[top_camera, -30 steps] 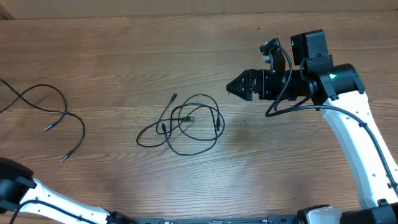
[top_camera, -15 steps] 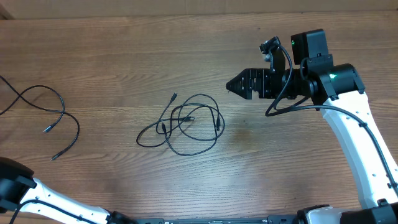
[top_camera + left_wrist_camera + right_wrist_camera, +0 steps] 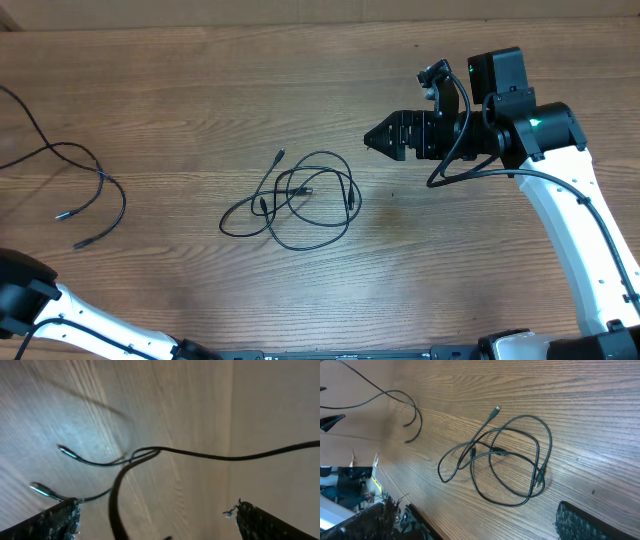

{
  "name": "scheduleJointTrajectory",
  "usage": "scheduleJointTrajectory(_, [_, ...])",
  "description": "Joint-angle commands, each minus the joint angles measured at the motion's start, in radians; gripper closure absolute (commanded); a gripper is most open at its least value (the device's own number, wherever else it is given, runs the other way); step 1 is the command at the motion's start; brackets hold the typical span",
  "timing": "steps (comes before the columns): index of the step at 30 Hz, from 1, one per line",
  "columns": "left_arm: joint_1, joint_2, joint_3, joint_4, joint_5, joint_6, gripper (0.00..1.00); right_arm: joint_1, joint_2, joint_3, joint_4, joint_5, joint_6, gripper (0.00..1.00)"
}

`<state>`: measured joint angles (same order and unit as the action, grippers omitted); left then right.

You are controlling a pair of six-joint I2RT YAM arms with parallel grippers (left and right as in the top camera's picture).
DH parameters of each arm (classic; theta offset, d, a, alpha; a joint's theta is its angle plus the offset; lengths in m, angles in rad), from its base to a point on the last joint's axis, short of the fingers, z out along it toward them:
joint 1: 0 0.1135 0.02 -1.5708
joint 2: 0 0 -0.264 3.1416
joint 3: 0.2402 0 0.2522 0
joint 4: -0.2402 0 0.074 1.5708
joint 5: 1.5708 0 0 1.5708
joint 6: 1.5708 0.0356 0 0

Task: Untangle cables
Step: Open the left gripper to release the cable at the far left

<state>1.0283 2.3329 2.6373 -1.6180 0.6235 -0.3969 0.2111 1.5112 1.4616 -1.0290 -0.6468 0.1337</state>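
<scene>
My right gripper [image 3: 376, 139] hangs above the table [image 3: 200, 70], off to the right of the tangle [image 3: 300, 200]. Its fingers are spread wide and there is nothing in them. My left gripper [image 3: 157, 505] is wide open too and holds nothing. It is far to the left of the tangle, right over the loose cable [image 3: 100, 185], which lies well apart from the tangle.

The tangle sits in the middle of the table. It looks like two thin black cables looped through each other, with a small plug [image 3: 280, 155] poking out at the top.

Here is what I worry about. The cables are thin and lie flat on the wood. If I go too low, my fingers can scrape the table. If I stop too high, they shut on air. Where loops cross, I can pinch two cables at once. Then a pull drags the whole tangle along and may make the loops tighter, not looser. A plug can also hook on a loop and get stuck.

The loose cable, far left of the tangle, seems to run past the edge of the wood in the left wrist view. I think a small bump from my left gripper can make it slide off, out of my reach.
</scene>
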Motion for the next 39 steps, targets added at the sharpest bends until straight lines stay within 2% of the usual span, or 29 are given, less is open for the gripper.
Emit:
scheduleJointTrajectory(1, [0.017,0.002,0.0,0.008,0.114,-0.147,0.0,-0.003,-0.007,0.032,0.002,0.003,-0.008,0.0])
scheduleJointTrajectory(4, [0.035,0.002,0.0,0.008,0.2,-0.274,0.0,-0.003,-0.007,0.032,0.002,0.003,-0.008,0.0])
scheduleJointTrajectory(7, [0.04,0.002,0.0,0.006,0.156,-0.348,0.0,-0.003,-0.007,0.032,0.002,0.003,-0.008,0.0])
scheduleJointTrajectory(9, [0.04,0.002,0.0,0.006,0.102,-0.352,0.0,-0.003,-0.007,0.032,0.002,0.003,-0.008,0.0])
scheduleJointTrajectory(13, [0.033,0.002,0.0,-0.023,-0.139,-0.351,0.0,-0.003,-0.007,0.032,0.002,0.003,-0.008,0.0])
scheduleJointTrajectory(14, [0.027,0.002,0.0,-0.064,-0.325,-0.362,0.0,-0.003,-0.007,0.032,0.003,0.003,-0.008,0.0])
scheduleJointTrajectory(17, [0.02,0.002,0.0,-0.072,-0.473,-0.359,0.0,-0.003,-0.007,0.032,0.006,0.003,-0.008,0.0])
scheduleJointTrajectory(25, [0.016,0.002,0.0,-0.07,-0.43,-0.365,0.0,-0.003,-0.007,0.032,0.006,0.003,-0.008,0.0])
scheduleJointTrajectory(33, [-0.006,0.002,0.0,-0.028,-0.31,-0.15,0.0,-0.003,-0.007,0.032,0.006,0.003,-0.008,0.0])
scheduleJointTrajectory(39, [-0.063,0.001,0.001,-0.037,-0.208,0.124,0.07,-0.003,-0.007,0.032,0.007,0.002,-0.008,0.0])
